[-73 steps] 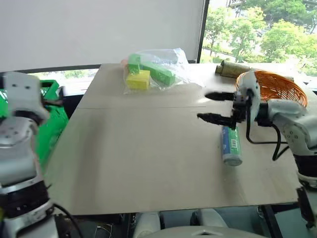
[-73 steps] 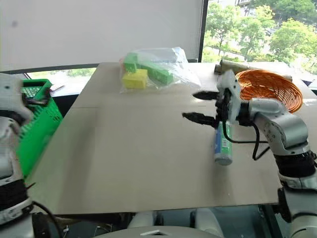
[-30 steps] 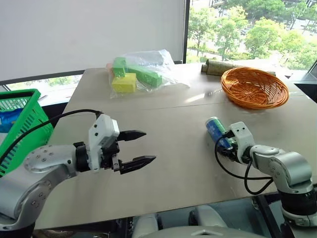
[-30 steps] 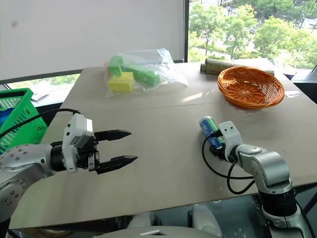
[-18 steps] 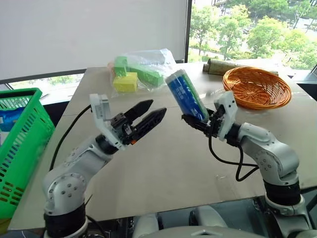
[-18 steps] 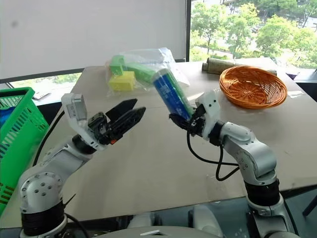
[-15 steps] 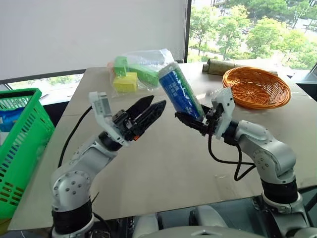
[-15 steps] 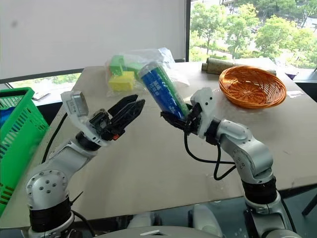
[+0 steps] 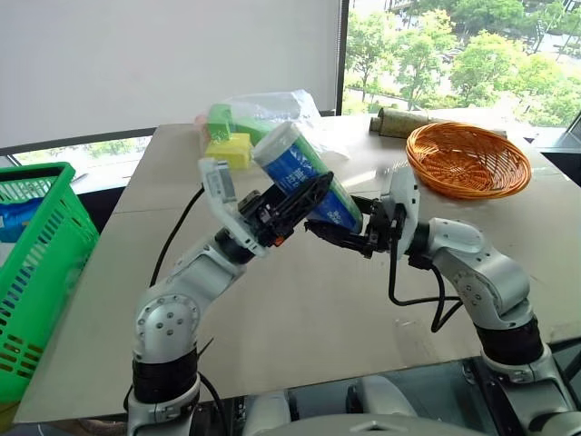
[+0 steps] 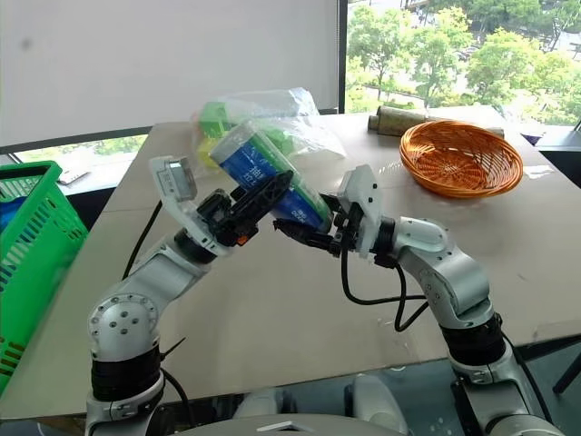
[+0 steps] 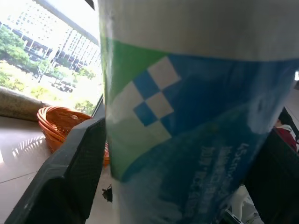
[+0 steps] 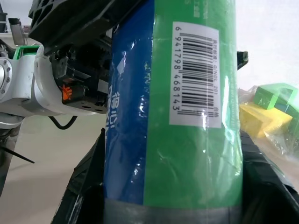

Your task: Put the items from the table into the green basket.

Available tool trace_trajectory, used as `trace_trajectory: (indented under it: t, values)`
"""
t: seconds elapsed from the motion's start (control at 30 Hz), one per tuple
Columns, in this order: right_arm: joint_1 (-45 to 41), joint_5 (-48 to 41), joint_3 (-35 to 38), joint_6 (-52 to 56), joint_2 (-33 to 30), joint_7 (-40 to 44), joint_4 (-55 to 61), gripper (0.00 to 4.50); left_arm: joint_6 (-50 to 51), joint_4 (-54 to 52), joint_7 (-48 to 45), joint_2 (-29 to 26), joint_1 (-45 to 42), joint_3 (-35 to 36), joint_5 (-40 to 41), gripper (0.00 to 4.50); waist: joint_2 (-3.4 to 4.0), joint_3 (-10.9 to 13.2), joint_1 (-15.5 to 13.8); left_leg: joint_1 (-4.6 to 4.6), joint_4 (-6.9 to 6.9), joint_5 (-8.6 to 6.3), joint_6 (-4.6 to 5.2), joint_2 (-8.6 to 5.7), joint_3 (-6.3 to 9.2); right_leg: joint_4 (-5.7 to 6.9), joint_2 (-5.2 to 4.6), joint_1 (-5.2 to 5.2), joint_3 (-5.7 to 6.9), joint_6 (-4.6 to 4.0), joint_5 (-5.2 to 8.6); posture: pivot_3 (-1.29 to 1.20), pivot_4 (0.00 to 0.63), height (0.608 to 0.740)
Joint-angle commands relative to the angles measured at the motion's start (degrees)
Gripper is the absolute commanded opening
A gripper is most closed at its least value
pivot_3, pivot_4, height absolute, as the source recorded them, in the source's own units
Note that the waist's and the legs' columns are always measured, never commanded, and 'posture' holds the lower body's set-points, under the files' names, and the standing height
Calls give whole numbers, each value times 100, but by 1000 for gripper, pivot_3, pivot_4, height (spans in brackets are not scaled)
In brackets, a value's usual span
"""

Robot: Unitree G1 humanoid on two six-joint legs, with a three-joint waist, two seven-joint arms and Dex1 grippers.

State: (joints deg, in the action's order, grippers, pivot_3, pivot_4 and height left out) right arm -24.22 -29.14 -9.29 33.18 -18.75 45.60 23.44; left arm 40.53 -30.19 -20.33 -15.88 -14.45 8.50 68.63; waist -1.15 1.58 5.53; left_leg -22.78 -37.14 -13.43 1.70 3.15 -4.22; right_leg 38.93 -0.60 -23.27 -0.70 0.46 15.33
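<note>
The green-and-blue can (image 9: 304,177) hangs tilted above the middle of the table (image 9: 300,309), silvery end up and away from me. My right gripper (image 9: 331,222) is shut on its lower end, coming in from the right. My left gripper (image 9: 309,186) reaches in from the left, its black fingers (image 11: 70,172) closing around the can's upper body. In the right wrist view the can's barcode side (image 12: 187,93) stands between the fingers. The green basket (image 9: 36,263) stands beyond the table's left edge, with something blue inside.
An orange wicker basket (image 9: 467,159) sits at the far right of the table. A clear plastic bag with green and yellow blocks (image 9: 241,132) lies at the back, and a dark roll (image 9: 399,123) behind the wicker basket. The table's near edge runs below both arms.
The right gripper lifted the can off the table and carried it left. The left gripper, open beside the can half a second ago, has moved onto it and is closing around it.
</note>
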Motion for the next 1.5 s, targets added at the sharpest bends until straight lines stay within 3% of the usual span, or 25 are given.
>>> trace_trajectory:
  t: [0.03, 0.07, 0.1, 0.2, 0.23, 0.4, 0.53, 0.6, 0.67, 0.8, 1.1, 1.3, 1.5]
  values:
    - [-202, -204, 130, -80, 58, -37, 167, 2095, -156, -74, -26, -21, -25, -7, -57, 2416, 0, 0, -3, 0, 0, 0, 0, 0, 0, 0, 0, 0, 0, 0, 0, -102, 0, 740]
    - [-207, -205, 138, -43, 38, -63, 177, 2095, -189, -89, -2, -38, -22, -2, -128, 2148, 0, 0, -5, 0, 0, 0, 0, 0, 0, 0, 0, 0, 0, 0, 0, -107, 0, 740]
    - [-208, -237, 141, 24, 10, -64, 191, 3068, -240, -90, 29, -41, -31, 9, -218, 1977, 0, 0, -5, -1, 0, 0, 0, 0, 0, 0, -1, 0, 0, 0, 0, -107, 0, 740]
    - [-207, -332, 188, 168, -24, -145, 227, 4407, -375, -132, 29, -149, -124, 60, -516, 1843, 0, 0, 1, 0, 0, 0, 0, 0, -1, 0, -1, 0, 0, 0, 0, -106, 0, 740]
    - [-238, -418, 256, 251, -28, -195, 231, 4500, -387, -164, 106, -223, -185, 132, -583, 1842, 1, 1, 1, 0, 0, 0, 0, 0, -1, 0, 0, 0, 0, 0, 0, -105, 0, 740]
    - [-485, -1121, 838, 762, -430, -46, 164, 4500, -547, -198, 871, -923, -597, 766, -1400, 1842, -1, 6, -5, 0, -1, 0, 0, 0, 0, -1, -2, 0, 1, 0, 0, -105, 0, 740]
    - [-998, -2612, 1481, 1425, -902, 483, 178, 4500, -227, 134, 1278, -2926, -316, 1591, -3204, 1842, 4, 21, 72, -1, 12, 0, 0, 5, -5, -5, 6, -8, -5, -1, 1, -96, 0, 740]
    - [-1214, -3179, 1648, 1571, -960, 680, 66, 4500, -390, 330, 1196, -3527, 1, 1825, -3864, 1842, 12, 24, 117, 2, 28, 0, 0, 5, -11, -3, 5, -16, -8, -3, 2, -86, 0, 740]
    - [-1321, -3420, 1668, 1648, -1053, 886, -19, 4500, -494, 501, 1308, -3782, 362, 2043, -4482, 1842, 6, 21, 94, 3, 39, 0, 0, 8, -5, -7, 4, -17, 1, -6, 4, -80, 0, 740]
    - [-1484, -3410, 1588, 1557, -1119, 1085, -146, 4500, -497, 854, 1845, -3831, 1021, 2686, -5664, 1842, 0, 22, -3, -1, 43, 0, -1, 10, -11, -8, -25, -19, 5, -5, 4, -77, 0, 740]
    - [-1446, -3095, 1405, 1309, -1106, 1066, -160, 4500, -744, 1590, 1805, -3530, 1256, 3094, -6300, 1842, -33, 15, -186, -6, 40, -1, -2, 12, -17, -7, -68, -24, 12, -6, 2, -70, 0, 740]
    - [-1347, -3103, 1428, 1268, -1084, 966, -107, 4500, -652, 1514, 2024, -3256, 1230, 3168, -6676, 4422, -35, 13, -174, -9, 43, -1, -3, 12, -20, -5, -78, -26, 16, -8, 1, -72, 0, 740]
    - [-1288, -2992, 1409, 1220, -1114, 1002, -173, 4500, -861, 1585, 2245, -2910, 820, 3457, -6651, 4470, -36, 12, -171, -7, 42, -1, -2, 12, -19, -2, -80, -26, 19, -9, 0, -69, 0, 740]
